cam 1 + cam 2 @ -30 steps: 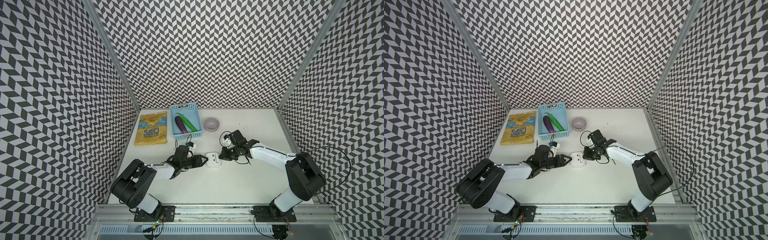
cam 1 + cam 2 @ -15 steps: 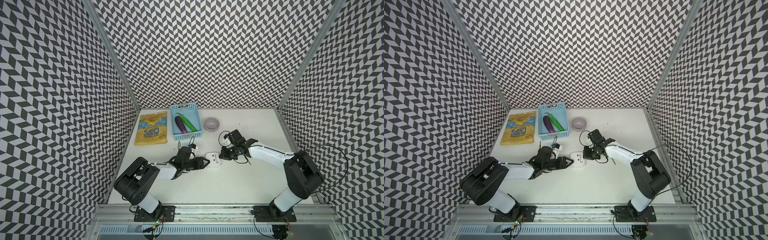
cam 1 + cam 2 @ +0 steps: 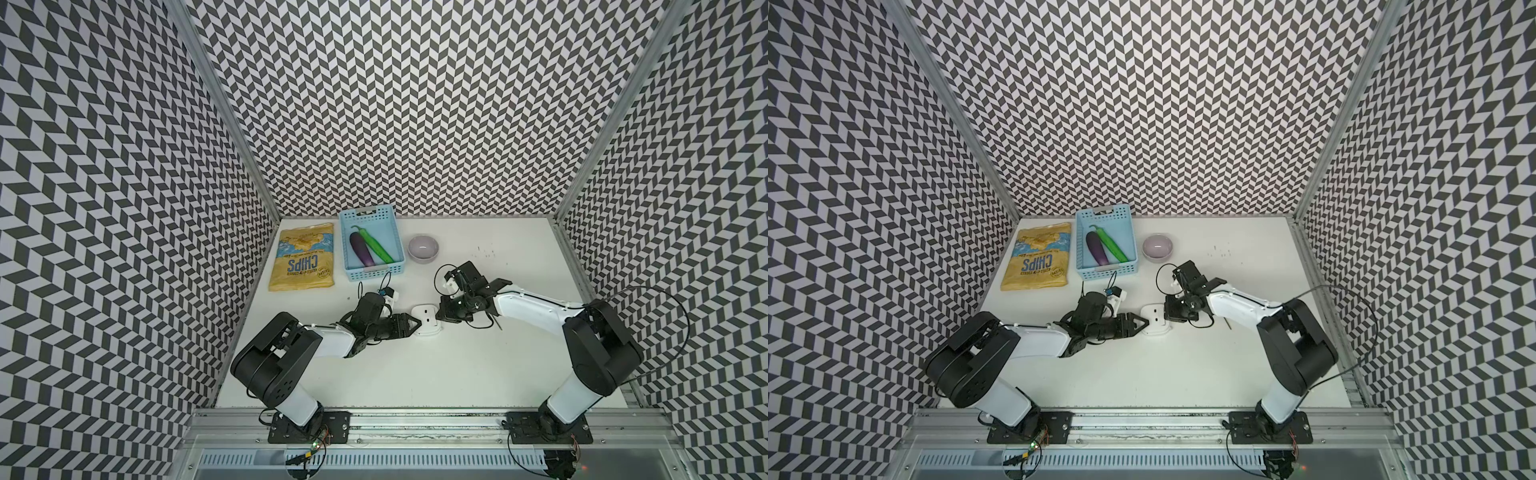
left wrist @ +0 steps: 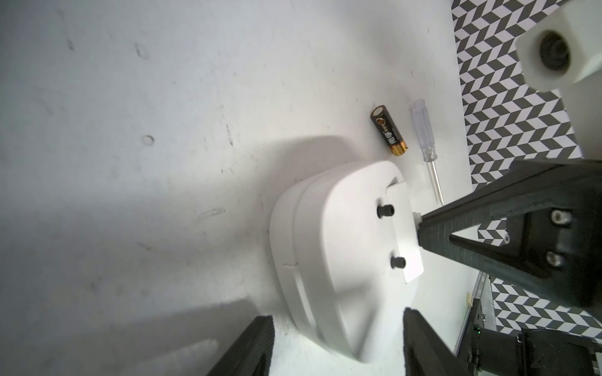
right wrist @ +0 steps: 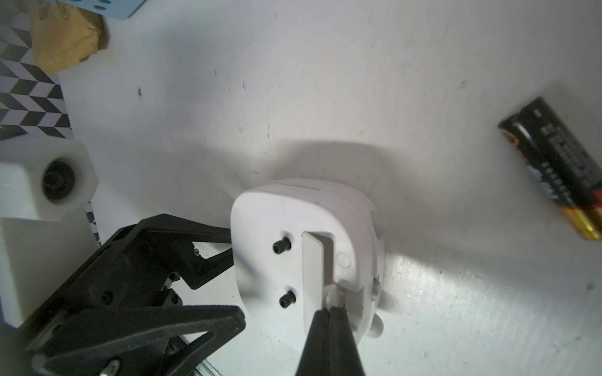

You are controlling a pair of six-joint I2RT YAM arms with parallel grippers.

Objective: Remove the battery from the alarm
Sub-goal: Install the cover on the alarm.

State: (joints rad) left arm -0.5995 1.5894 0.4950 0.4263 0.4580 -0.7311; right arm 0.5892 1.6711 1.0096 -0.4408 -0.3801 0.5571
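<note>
Alarm clock [image 4: 342, 234] lies back up, mid table [image 3: 415, 374]. L gripper [image 3: 413, 323] holds the clock's edge btw two half-open fingers. R gripper [image 5: 330, 309] is closed tight on the thin white battery cover, tips at the slot [image 5: 329, 260] in the clock's back. Battery [image 4: 389, 135] is out of the clock, flat on the table near it, just beside the clear-handled screwdriver [image 4: 423, 136], not touching. Far back: chips bag [image 3: 302, 257], blue basket [image 3: 374, 272] w/ eggplant [image 3: 360, 249] & a long green veg [image 3: 377, 247], lilac bowl [image 3: 423, 257].

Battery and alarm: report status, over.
Left hand clamped on alarm; right hand shut on its battery cover. Battery out, lying on table beside screwdriver. Nothing in the way.
</note>
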